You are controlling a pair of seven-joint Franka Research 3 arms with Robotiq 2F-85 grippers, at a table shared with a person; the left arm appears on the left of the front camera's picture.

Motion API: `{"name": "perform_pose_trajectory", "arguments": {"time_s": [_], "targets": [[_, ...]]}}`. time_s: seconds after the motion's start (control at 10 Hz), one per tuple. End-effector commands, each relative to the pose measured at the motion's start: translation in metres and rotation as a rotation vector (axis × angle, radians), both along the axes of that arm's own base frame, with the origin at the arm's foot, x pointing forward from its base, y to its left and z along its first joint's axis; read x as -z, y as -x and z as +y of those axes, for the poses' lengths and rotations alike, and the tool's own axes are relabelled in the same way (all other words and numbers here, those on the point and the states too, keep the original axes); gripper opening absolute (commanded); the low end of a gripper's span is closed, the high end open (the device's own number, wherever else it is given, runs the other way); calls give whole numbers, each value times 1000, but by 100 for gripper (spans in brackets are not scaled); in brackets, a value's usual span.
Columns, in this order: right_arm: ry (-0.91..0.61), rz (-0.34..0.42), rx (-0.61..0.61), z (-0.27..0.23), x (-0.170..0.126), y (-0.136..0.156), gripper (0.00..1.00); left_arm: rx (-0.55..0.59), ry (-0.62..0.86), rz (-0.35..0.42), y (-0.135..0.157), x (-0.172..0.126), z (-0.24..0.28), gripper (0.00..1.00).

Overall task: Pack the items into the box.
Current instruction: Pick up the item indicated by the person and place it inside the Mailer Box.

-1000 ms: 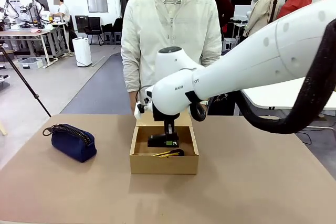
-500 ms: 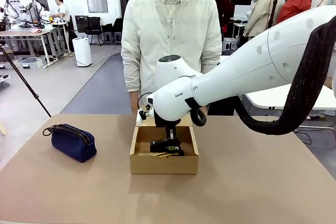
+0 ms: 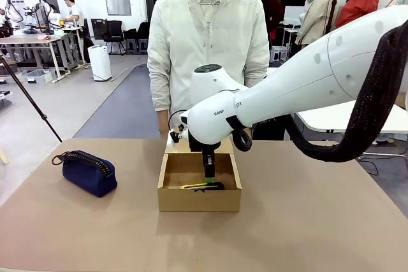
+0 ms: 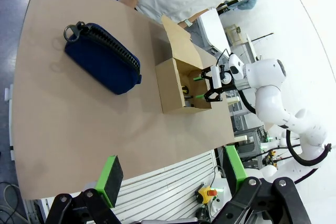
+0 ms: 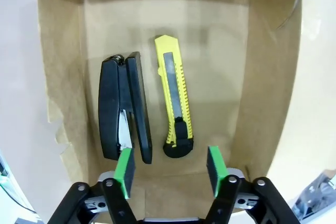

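The black stapler [image 5: 125, 114] and the yellow knife [image 5: 174, 98] lie side by side in the brown box [image 3: 199, 199], in the middle of the tabletop [image 3: 319, 221] near its far edge. The blue pouch [image 3: 89, 172] lies by the left edge. The right jaws hang open and empty over the box. The left jaws are open too.

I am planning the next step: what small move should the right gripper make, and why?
Probably lift out of the box: the right gripper is open, the stapler and utility knife lie free inside, and the blue pouch sits on the table.
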State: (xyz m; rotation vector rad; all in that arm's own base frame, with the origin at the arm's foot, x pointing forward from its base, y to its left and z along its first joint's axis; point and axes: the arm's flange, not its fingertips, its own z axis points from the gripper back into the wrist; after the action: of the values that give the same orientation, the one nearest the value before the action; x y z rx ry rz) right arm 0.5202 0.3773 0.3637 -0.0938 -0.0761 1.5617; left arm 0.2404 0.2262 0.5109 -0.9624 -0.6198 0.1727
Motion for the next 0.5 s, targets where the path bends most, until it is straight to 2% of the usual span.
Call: {"name": "perform_pose_trajectory", "arguments": {"time_s": [0.0,0.2,0.3,0.4], "targets": [[-61,-6,19,-5,-11,5,100,6,7,-25,0,1,1,100],[-95,-18,32,-12,-28,9,100,6,7,-25,0,1,1,100],[-115,-46,88,-22,-47,12,100,6,7,-25,0,1,1,100],[-128,-40,161,-38,-75,17,100,6,7,-25,0,1,1,100]]}}
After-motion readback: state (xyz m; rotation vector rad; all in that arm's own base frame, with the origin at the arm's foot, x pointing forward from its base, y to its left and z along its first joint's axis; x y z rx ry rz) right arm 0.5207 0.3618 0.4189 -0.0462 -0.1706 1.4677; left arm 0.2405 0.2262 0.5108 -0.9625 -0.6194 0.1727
